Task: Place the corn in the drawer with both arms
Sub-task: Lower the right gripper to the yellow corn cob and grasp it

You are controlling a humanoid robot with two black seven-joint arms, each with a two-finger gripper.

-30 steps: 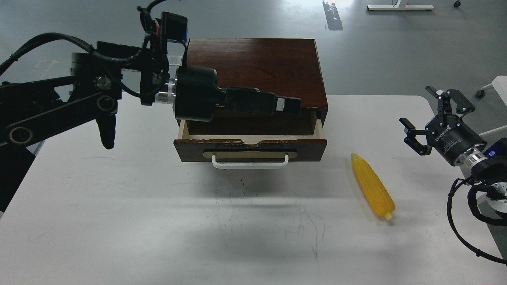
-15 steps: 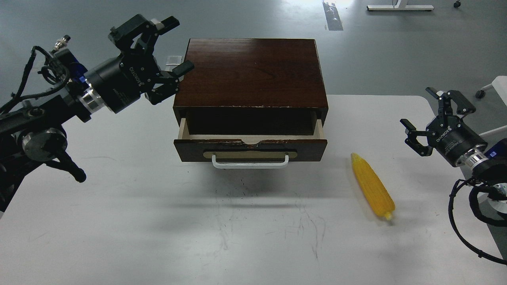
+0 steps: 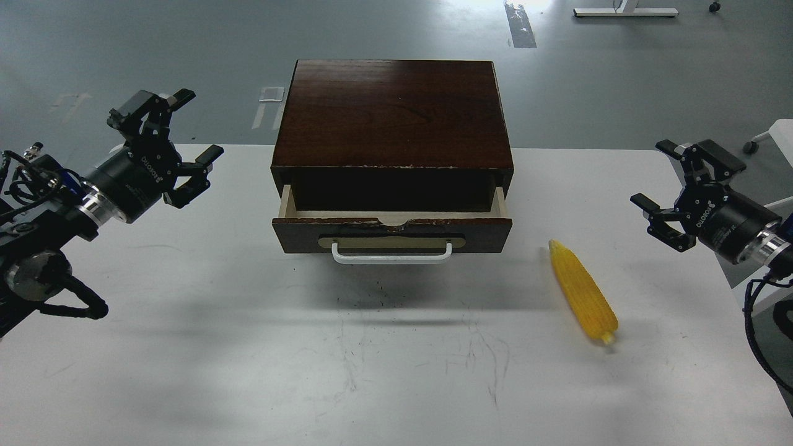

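The corn [image 3: 583,292] lies flat on the white table [image 3: 248,371], to the right of the centre, with its pointed tip toward 11 o'clock and its small stub end toward 5 o'clock. From the right gripper [image 3: 672,186] the corn is at about 7 o'clock, near but clearly apart, with only bare table surface between them. From the left gripper [image 3: 176,136] the corn is far away, at about 4 o'clock, and the drawer [image 3: 392,232] with its cabinet stands between them. The drawer is pulled out part of the way from the dark brown wooden cabinet [image 3: 393,114], which sits at the far middle of the table. The pale wood sides of the drawer are visible, and the dark inside shows nothing that I can make out. The white bar handle [image 3: 391,254] is on the front, over an oblong brass plate, and it faces toward 6 o'clock. From the corn tip the right front corner of the drawer is at about 10 o'clock, just beside it but not touching. The right gripper hangs above the right edge of the table with its fingers spread wide apart, holding nothing and touching nothing. The left gripper hangs above the left far part of the table, at 9 o'clock from the cabinet and apart from it; its fingers are also spread wide, and it is empty.
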